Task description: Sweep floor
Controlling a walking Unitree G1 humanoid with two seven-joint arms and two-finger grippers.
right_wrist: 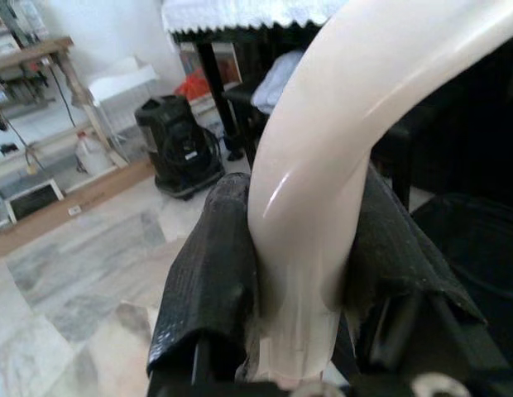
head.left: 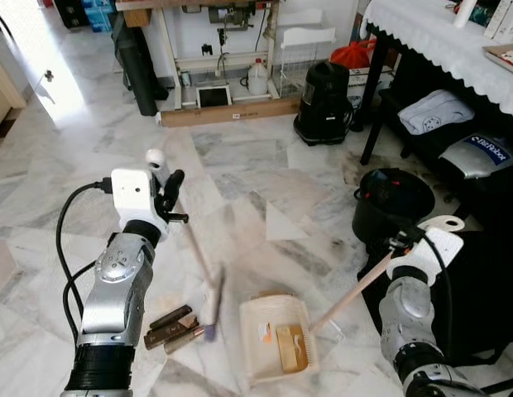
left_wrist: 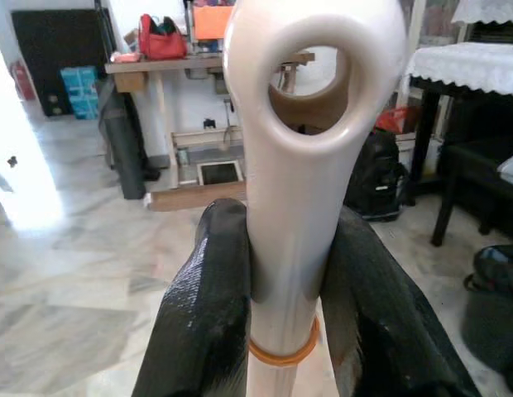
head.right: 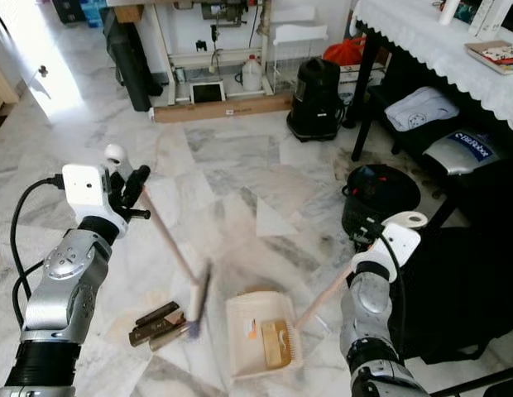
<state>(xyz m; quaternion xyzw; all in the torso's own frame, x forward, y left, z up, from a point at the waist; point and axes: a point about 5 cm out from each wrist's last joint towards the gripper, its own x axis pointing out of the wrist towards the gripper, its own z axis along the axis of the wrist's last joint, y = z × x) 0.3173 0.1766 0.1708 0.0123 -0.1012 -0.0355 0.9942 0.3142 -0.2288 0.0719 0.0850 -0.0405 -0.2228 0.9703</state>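
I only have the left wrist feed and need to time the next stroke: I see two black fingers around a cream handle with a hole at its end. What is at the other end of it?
Observer: It is a broom; the left gripper holds its top, and its head is down on the marble floor.
Operator: Is there anything to sweep near the head?
Observer: Yes, a few brown wrappers lie on the floor right beside the bristles, on the robot's left of them.
Operator: And where is the dustpan?
Observer: The dustpan sits on the floor just right of the broom head, with some litter already in it; the right gripper is shut on its long handle.
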